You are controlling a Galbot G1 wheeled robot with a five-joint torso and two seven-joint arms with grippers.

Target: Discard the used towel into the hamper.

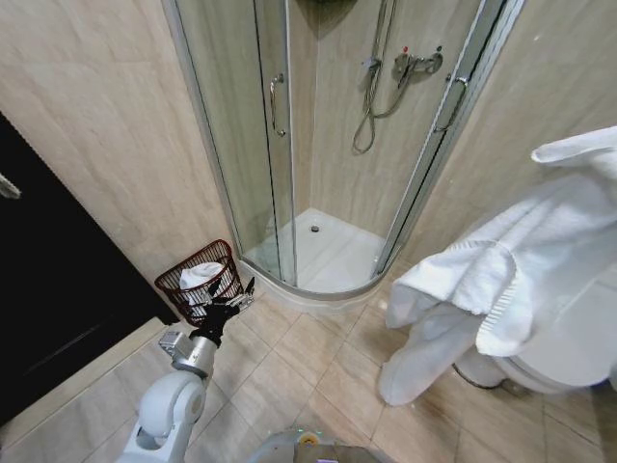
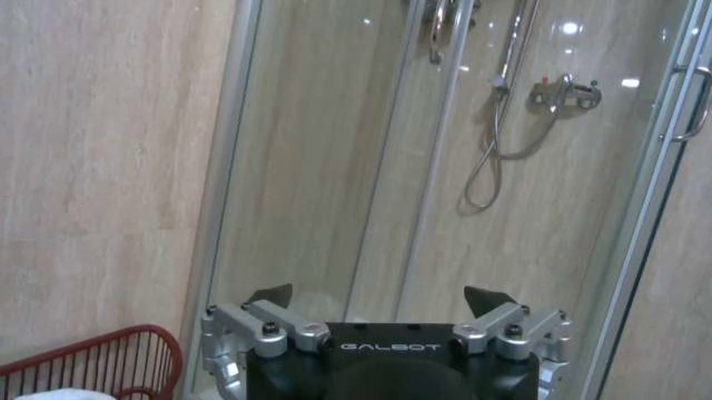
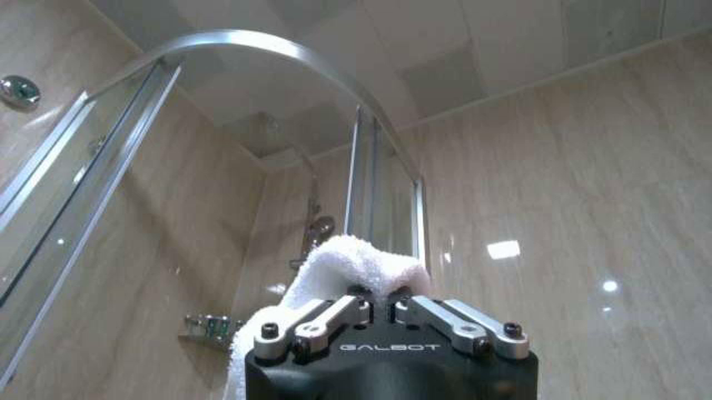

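The hamper point(image 1: 201, 280), a dark red-brown wire basket, stands on the floor against the wall beside the shower, with something white point(image 1: 200, 274) lying in it. Its rim point(image 2: 106, 354) also shows in the left wrist view. My left gripper point(image 1: 236, 300) hovers just right of the hamper, open and holding nothing point(image 2: 378, 297). A large white towel point(image 1: 501, 280) hangs high at the right, well away from the hamper. My right gripper point(image 3: 379, 302) is shut on a fold of the towel point(image 3: 353, 260).
A curved glass shower cabin point(image 1: 289, 145) with a white tray point(image 1: 333, 253) fills the corner behind the hamper. A white toilet point(image 1: 559, 357) stands under the hanging towel. A black door point(image 1: 48, 289) is at the left. Tiled floor point(image 1: 308, 367) lies open in the middle.
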